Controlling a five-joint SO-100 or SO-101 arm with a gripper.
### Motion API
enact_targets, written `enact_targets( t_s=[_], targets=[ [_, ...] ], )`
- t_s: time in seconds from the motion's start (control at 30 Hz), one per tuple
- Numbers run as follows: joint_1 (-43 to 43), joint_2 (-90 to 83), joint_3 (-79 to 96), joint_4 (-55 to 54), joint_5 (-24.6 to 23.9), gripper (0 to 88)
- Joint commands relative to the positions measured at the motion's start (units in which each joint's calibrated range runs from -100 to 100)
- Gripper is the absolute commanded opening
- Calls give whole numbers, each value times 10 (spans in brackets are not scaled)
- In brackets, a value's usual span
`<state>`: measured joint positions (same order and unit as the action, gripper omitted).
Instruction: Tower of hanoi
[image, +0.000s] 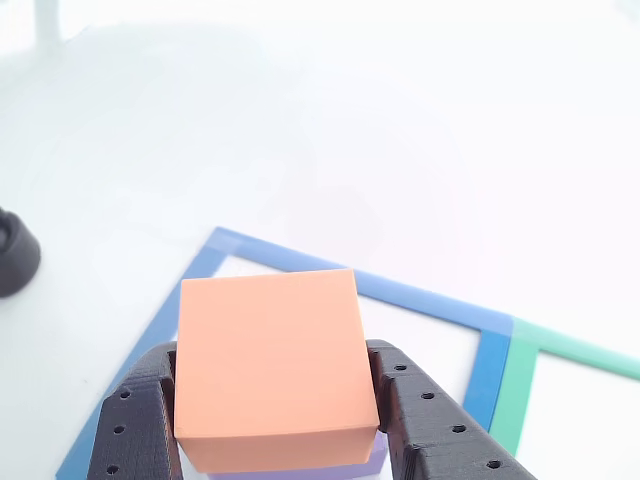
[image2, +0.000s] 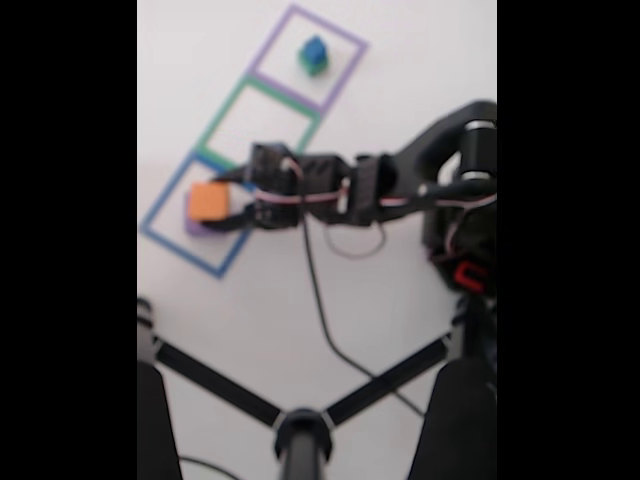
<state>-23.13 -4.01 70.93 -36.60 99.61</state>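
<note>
Other view, nearest the lens: two black perforated fingers (image: 140, 425) flank the orange block (image: 268, 365) and press against its left and right sides, so the gripper (image: 275, 420) is closed on it. Beneath the orange block a thin lilac strip shows, the top edge of the purple block (image: 345, 468); the orange block sits on it or just above it, and contact cannot be judged. Both blocks lie inside the blue outline (image: 420, 295) taped flat on the white surface (image: 330, 130). To the right, the blue outline meets the green outline (image: 560, 345) along a shared border. At the left edge of this view a dark rounded object (image: 15, 255) rests on the surface.

Fixed view, blurred: a dark tripod-like stand (image2: 300, 425) occupies the bottom of the picture. Above it the black arm (image2: 400, 180) reaches leftward from its base at the right, with a cable (image2: 320, 300) trailing toward the bottom. The gripper (image2: 235, 200) holds the orange block (image2: 208, 200) over the purple block (image2: 192, 226), inside the blue outline (image2: 165, 238). Beyond it, toward the top, follows the green outline (image2: 225, 105), then the purple outline (image2: 345, 40). Inside the purple outline stands a small stack, the blue block (image2: 314, 48) on the green block (image2: 312, 66), well apart from the gripper.
</note>
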Motion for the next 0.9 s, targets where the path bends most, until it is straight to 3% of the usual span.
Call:
enact_targets(
  t_s=[0.0, 0.87],
  targets=[
    [-8, 20, -33, -39, 4, 79],
    [7, 128, -79, -105, 4, 99]
  ],
)
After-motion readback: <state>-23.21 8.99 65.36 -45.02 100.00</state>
